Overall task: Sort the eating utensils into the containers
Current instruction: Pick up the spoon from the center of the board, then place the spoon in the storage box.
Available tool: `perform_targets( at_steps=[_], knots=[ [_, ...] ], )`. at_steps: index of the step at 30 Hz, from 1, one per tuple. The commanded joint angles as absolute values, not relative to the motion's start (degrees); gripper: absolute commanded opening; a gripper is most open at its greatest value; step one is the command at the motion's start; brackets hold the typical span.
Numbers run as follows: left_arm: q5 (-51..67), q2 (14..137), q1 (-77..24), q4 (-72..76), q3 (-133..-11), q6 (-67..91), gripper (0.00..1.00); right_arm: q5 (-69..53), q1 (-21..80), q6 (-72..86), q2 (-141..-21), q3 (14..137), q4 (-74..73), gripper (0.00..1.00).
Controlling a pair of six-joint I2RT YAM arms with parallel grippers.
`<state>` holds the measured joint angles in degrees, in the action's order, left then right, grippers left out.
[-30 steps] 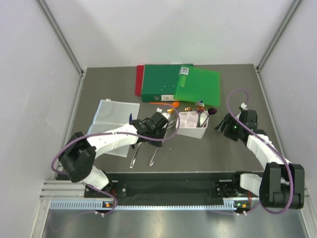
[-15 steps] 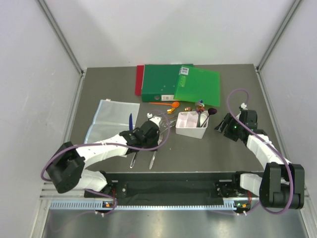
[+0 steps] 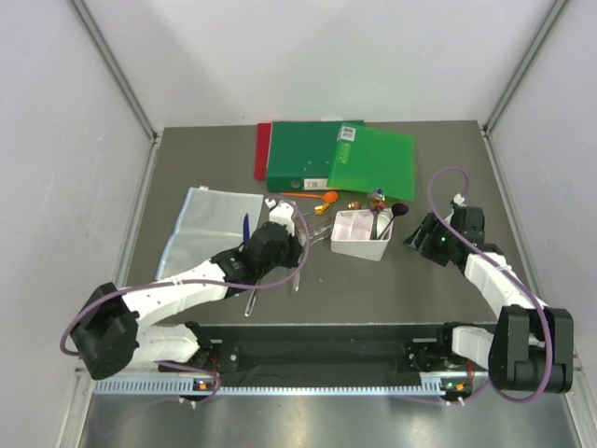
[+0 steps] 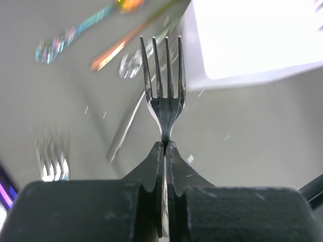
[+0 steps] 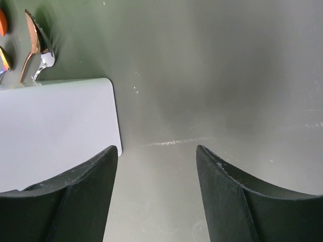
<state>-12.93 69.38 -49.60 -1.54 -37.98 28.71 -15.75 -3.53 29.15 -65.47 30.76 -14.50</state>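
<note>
Toward the counter's (image 3: 410,294) near edge, my left jaws clamp a silver fork (image 4: 164,98); right jaws gape empty. Bin (image 3: 359,249) holds few; several utensils (image 3: 312,196) loose.

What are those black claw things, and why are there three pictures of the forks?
They are two robot arms bolted to a table. One picture looks down from above. The other two come from little cameras on each wrist, so you see that arm's own fingers up close. The left gripper is pinched shut on a silver fork, with the prongs pointing away from the camera. The right gripper is open and holds nothing; it sits beside a white bin. Also on the table are an orange spoon, a rainbow spoon, a clear plastic sheet and green folders at the back. The job is to sort the cutlery into the bin.
</note>
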Motion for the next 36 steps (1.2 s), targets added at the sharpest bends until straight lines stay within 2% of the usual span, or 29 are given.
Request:
perform_targets(
  at_steps=[1, 16, 23, 36],
  knots=[
    [-12.9, 69.8, -49.7, 10.0, -45.3, 25.9, 0.00, -16.7, -4.0, 29.1, -66.3, 32.7, -12.7, 0.64],
    [-13.8, 89.9, -49.7, 33.7, -56.8, 22.1, 0.00, -16.8, -4.0, 28.0, -66.5, 33.7, -14.3, 0.63],
    [-13.0, 97.1, -49.7, 36.9, -63.0, 22.8, 0.00, -17.0, -4.0, 27.2, -67.8, 34.3, -14.7, 0.64],
    [-10.4, 101.2, -49.7, 36.7, -66.6, 24.0, 0.00, -17.0, -4.0, 27.0, -69.1, 34.4, -14.2, 0.64]
  ],
)
